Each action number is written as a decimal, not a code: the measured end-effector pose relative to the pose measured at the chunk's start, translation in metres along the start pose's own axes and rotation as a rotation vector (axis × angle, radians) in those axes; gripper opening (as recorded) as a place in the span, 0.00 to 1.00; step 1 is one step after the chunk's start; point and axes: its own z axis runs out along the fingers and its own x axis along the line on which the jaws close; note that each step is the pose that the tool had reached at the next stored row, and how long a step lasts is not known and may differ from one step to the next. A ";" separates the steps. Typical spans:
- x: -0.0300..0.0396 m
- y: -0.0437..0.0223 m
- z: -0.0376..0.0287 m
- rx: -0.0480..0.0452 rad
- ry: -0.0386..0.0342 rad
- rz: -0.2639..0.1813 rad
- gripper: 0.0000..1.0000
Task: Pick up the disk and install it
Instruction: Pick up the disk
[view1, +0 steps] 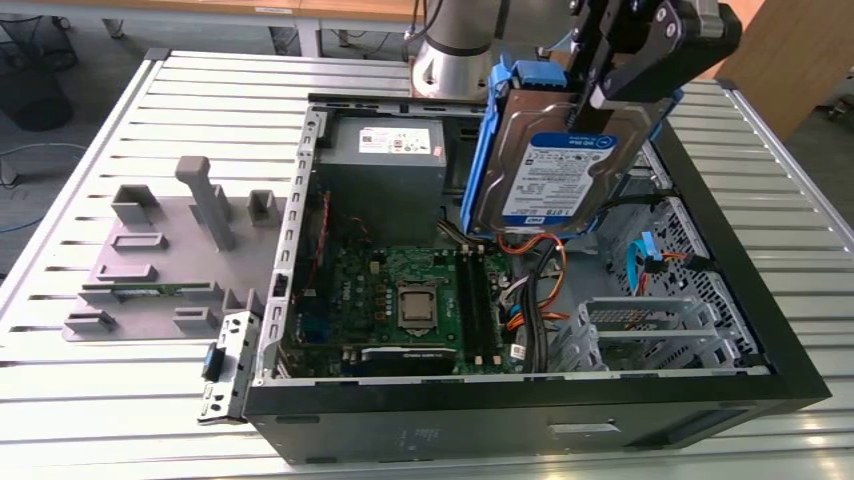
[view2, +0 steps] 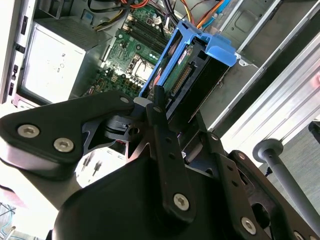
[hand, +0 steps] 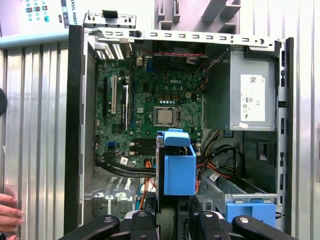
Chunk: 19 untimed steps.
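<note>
The disk (view1: 554, 180), a silver drive with a white-and-blue label in a blue carrier bracket (view1: 489, 150), hangs on edge above the open computer case (view1: 534, 395). My gripper (view1: 603, 100) is shut on its upper end, over the case's middle near the exterior view's right. In the second wrist view the black fingers (view2: 160, 112) clamp the disk (view2: 187, 75), whose connector edge faces the camera. In the first wrist view the disk (hand: 179, 167) is seen end-on just beyond the gripper (hand: 172, 217), hovering over the cables and the drive bay.
Inside the case lie the green motherboard (view1: 400, 290), the grey power supply (view1: 387, 150), orange and black cables (view1: 534, 290) and a metal drive cage (view1: 647, 325). A lone blue latch (hand: 249, 210) sits in the bay. Grey fixtures (view1: 160, 250) stand on the slatted table. A person's hand (hand: 7, 212) rests beside the case.
</note>
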 end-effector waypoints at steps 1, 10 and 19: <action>0.0003 0.0000 0.0000 0.0000 -0.0001 0.000 0.35; 0.0059 0.0000 -0.0004 0.0000 0.0000 0.000 0.35; 0.0118 0.0000 -0.0009 0.0000 0.0001 0.000 0.35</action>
